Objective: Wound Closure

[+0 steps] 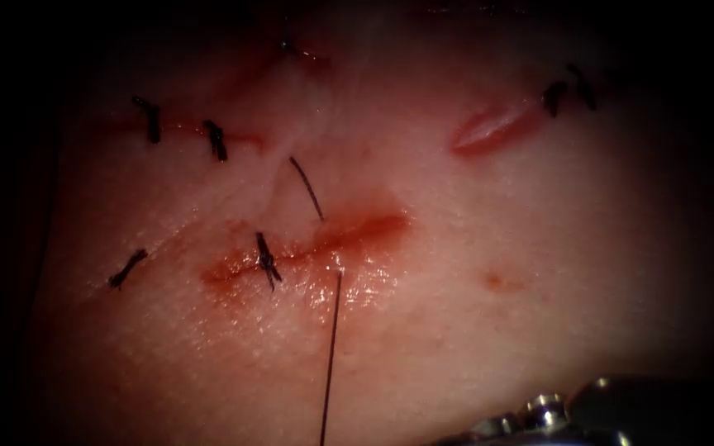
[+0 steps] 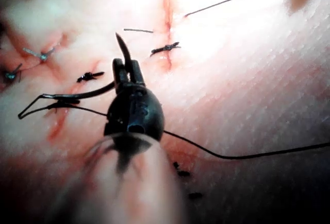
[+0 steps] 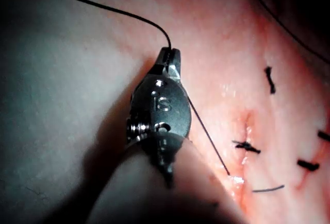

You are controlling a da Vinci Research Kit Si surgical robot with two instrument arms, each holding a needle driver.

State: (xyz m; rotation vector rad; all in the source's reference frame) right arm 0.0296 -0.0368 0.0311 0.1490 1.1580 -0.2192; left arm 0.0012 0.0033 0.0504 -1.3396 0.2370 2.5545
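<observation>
Left gripper (image 2: 128, 68): closed on needle (image 2: 121, 46) mid-curve, clear of tissue (image 1: 473, 272). Right gripper (image 3: 170, 59): closed on thread (image 1: 330, 355), which enters cut (image 1: 349, 231) from 6 o'clock.

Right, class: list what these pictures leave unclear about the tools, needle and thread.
- Right tool, shut on the thread: the endoscope view's bottom edge cuts off its jaws.
- Left tool holds the needle mid-curve, not in the tissue: the jaws hide that stretch of curve in the left wrist view.
</observation>
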